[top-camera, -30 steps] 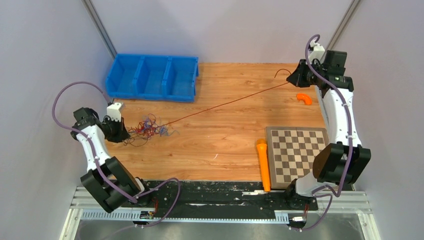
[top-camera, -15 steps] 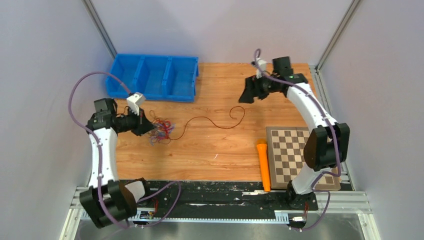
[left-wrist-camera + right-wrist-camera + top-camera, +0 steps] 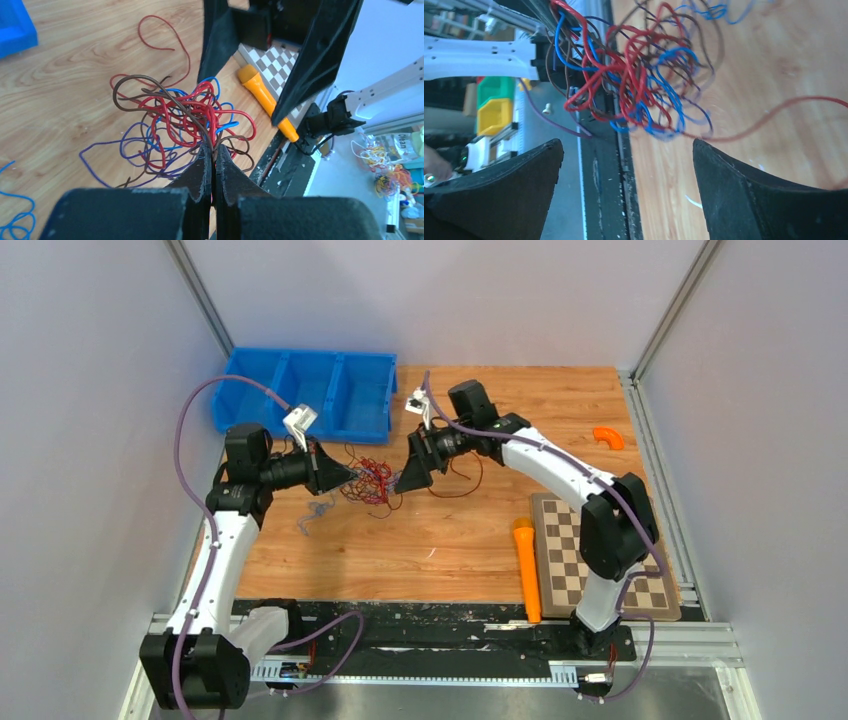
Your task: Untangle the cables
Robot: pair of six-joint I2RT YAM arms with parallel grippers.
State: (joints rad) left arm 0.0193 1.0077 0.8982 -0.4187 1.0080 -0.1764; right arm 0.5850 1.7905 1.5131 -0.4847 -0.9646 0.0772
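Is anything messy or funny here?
Yes. Most of the cables are one knotted ball of red, blue and brown loops, pinched by the left hand. The checkerboard also pokes out past the near edge of the table.

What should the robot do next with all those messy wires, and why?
Probably move the open right hand forward and close it on one strand at the edge of the cables. The left hand is shut on them, and the right hand faces them from close by, holding nothing.
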